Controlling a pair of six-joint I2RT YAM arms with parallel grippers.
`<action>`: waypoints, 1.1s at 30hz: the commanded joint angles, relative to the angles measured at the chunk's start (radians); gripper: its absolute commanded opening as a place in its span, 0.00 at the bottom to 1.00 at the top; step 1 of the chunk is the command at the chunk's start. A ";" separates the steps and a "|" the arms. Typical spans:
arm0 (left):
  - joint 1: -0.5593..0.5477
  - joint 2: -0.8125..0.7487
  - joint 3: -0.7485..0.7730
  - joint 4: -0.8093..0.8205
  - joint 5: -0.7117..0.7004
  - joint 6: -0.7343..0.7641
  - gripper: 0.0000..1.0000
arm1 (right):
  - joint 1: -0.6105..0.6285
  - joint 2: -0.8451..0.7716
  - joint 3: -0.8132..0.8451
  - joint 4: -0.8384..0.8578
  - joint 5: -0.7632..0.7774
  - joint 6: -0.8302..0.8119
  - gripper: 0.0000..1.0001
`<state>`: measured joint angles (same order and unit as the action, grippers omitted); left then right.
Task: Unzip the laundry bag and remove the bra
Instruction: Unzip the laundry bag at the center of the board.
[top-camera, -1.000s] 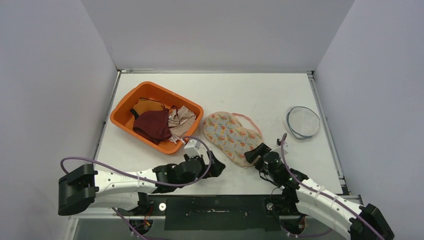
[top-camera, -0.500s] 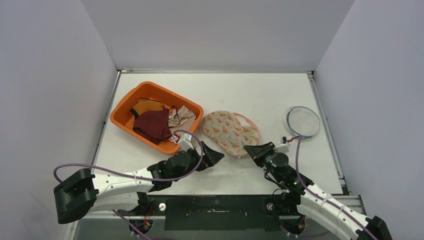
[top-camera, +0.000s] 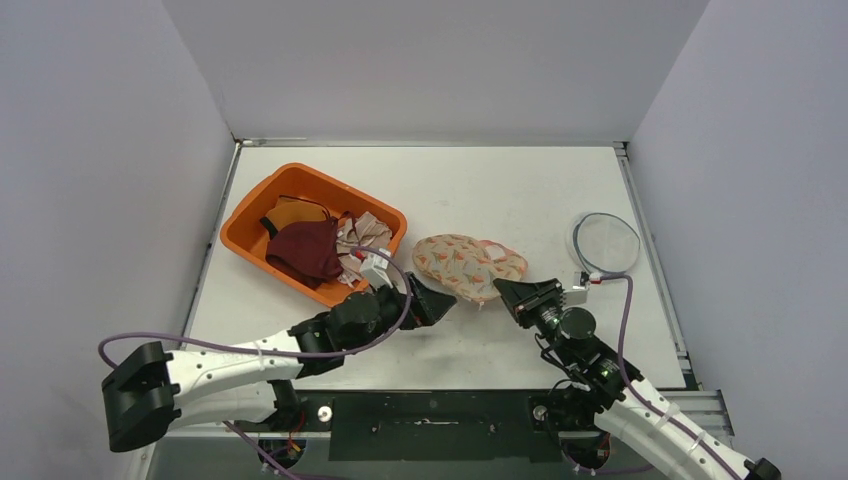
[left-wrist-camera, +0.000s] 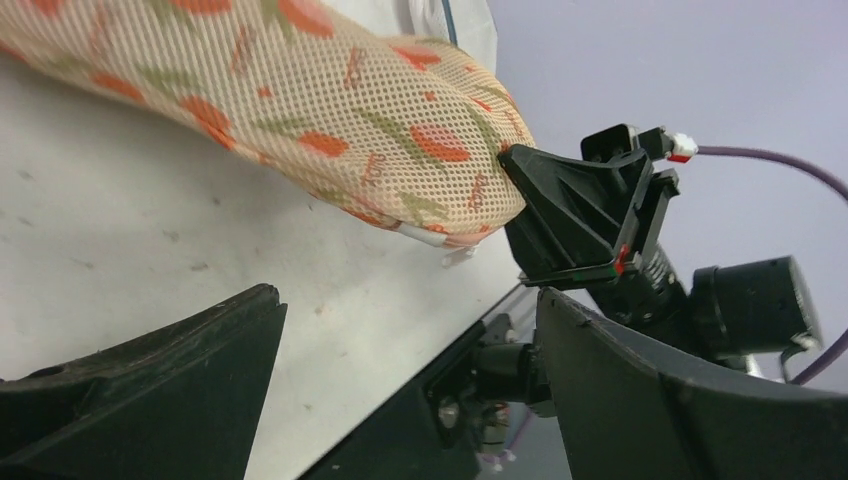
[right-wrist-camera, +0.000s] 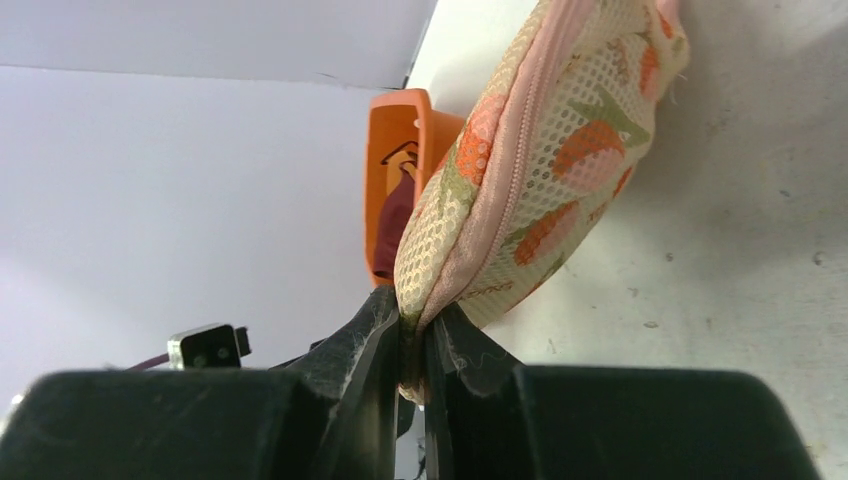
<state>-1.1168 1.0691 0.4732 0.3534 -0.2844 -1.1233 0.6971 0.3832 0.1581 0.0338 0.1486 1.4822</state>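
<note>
The laundry bag (top-camera: 468, 263) is a cream mesh pouch printed with orange carrots, lying mid-table; it also fills the top of the left wrist view (left-wrist-camera: 300, 100). My right gripper (top-camera: 508, 292) is shut on the near end of the laundry bag (right-wrist-camera: 520, 170), pinching the mesh beside its pink zipper seam. That end is lifted off the table. My left gripper (top-camera: 438, 302) stands open just left of the bag's near edge, nothing between its fingers (left-wrist-camera: 150, 390). The bra is hidden inside the bag.
An orange basin (top-camera: 247, 217) holding dark red and tan garments sits at the left, close behind my left gripper. A round folded mesh bag (top-camera: 606, 243) lies at the right edge of the white table (top-camera: 500, 190).
My right gripper closed on the bag's near end and pulled it up, bunching the bag. My left arm moved mostly up, still open.
</note>
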 joint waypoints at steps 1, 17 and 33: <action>-0.001 -0.104 0.066 -0.141 -0.073 0.387 0.96 | -0.018 -0.014 0.083 -0.016 -0.029 0.037 0.05; 0.083 0.039 0.022 0.055 0.199 -0.215 0.96 | -0.025 0.028 0.012 0.192 -0.066 0.020 0.05; 0.109 0.196 0.088 0.066 0.141 -0.595 0.96 | -0.026 -0.001 -0.087 0.404 -0.139 -0.163 0.05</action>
<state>-1.0115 1.2472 0.4690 0.4511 -0.1043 -1.6539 0.6792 0.3878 0.0826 0.2699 0.0525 1.3811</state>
